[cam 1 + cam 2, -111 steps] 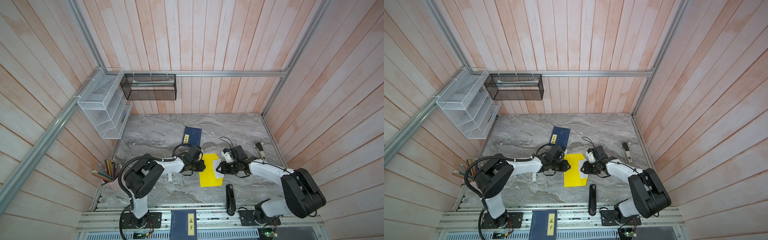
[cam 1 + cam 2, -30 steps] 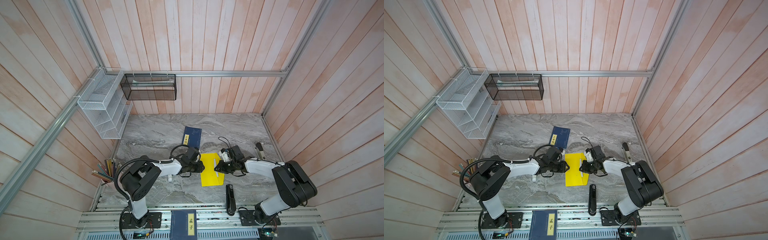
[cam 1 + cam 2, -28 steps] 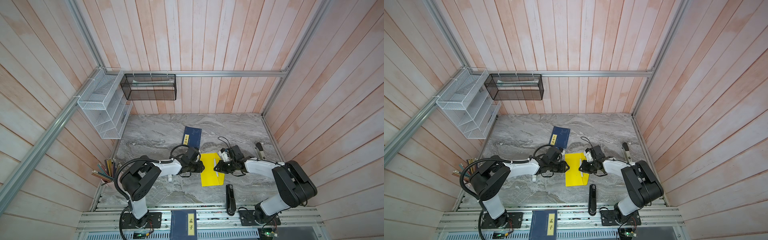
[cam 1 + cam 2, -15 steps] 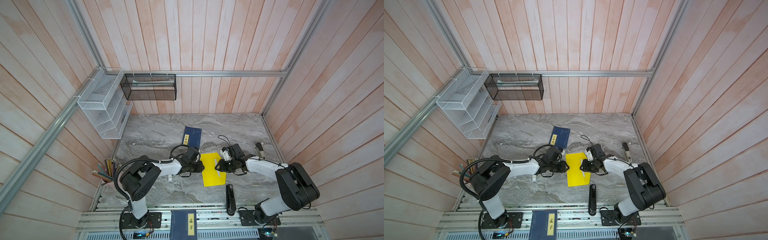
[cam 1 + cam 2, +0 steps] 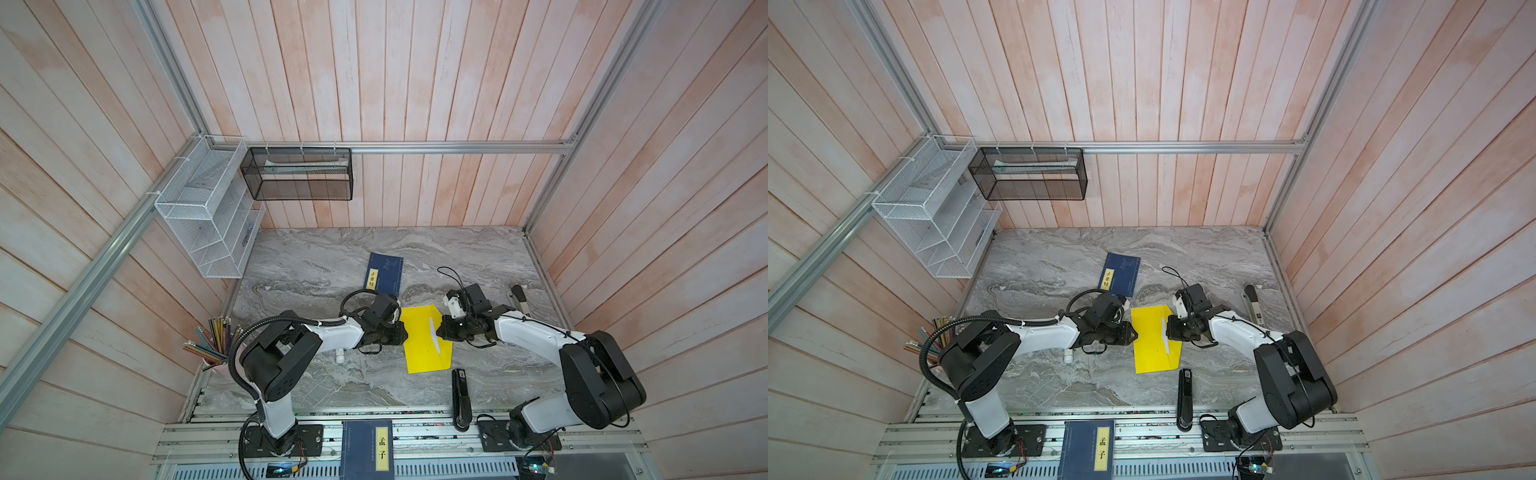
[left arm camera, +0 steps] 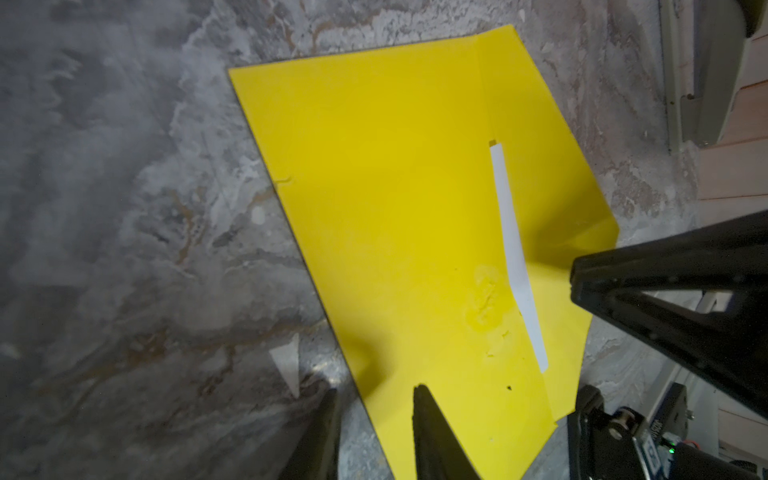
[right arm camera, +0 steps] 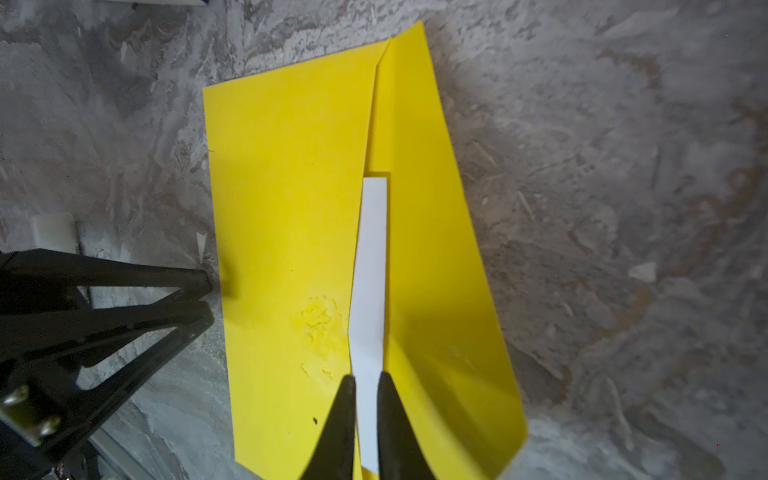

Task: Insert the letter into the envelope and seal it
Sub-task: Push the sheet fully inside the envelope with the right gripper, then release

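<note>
grey marbled tabletop [image 5: 316,266] boxed in by pale pink wooden plank walls. near the middle, lying flat: bright yellow envelope [image 5: 419,345] with its trapezoid flap folded out toward the right arm. white letter [image 7: 370,266] mostly tucked inside, only a narrow strip showing along the envelope mouth. right gripper [image 7: 366,384] low at the mouth, fingertips narrowly parted either side of that white strip, apparently pinching it; grip cannot be told for sure. left gripper [image 6: 376,395] at the opposite long edge, jaws partly apart, one fingertip over the yellow paper and one over bare marble, holding nothing visible. just behind the envelope: dark blue book with a yellow label [image 5: 384,275]. in front of the envelope: black stapler [image 5: 460,395]. against the left wall: cup of coloured pencils [image 5: 216,340], white wire rack [image 5: 199,216] above; black mesh basket [image 5: 299,174] on the back wall.
</note>
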`<state>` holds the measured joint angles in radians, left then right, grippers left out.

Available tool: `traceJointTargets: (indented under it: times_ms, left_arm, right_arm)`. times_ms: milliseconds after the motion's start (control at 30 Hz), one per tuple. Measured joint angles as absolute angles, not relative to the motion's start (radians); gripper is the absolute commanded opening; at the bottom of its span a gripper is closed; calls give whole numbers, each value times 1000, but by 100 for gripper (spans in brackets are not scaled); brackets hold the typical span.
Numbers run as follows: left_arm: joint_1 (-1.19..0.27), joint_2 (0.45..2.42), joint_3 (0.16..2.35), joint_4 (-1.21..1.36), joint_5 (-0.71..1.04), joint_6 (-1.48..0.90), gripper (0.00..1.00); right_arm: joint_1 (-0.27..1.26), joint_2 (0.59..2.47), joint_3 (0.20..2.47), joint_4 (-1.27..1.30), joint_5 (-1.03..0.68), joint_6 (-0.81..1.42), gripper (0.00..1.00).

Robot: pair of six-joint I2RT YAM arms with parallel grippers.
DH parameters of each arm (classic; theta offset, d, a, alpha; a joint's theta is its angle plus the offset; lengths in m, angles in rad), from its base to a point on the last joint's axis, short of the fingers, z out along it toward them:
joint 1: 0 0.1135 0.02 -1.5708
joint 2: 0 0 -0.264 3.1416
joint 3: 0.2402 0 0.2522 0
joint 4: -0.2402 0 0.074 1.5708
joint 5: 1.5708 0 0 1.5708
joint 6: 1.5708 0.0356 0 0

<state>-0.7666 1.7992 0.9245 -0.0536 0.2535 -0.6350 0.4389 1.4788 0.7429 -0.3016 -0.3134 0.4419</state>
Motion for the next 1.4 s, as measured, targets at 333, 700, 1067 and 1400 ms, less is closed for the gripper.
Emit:
traceJointTargets:
  times_ms: [333,700,1067,1400]
  left_arm:
    - [-767,1812,936,-56,254,-632,25]
    - [-767,1814,937,-56,256,-632,23]
    - [-767,1817,939,-56,257,-632,22]
    - [-767,1818,939,-56,258,-632,22]
  right_arm:
    - [439,1517,746,-301,-311,441,6]
    - [439,1549,746,-290,-316,441,5]
    - [439,1569,746,-281,-337,441,4]
    - [443,1583,746,-255,-369,442,4]
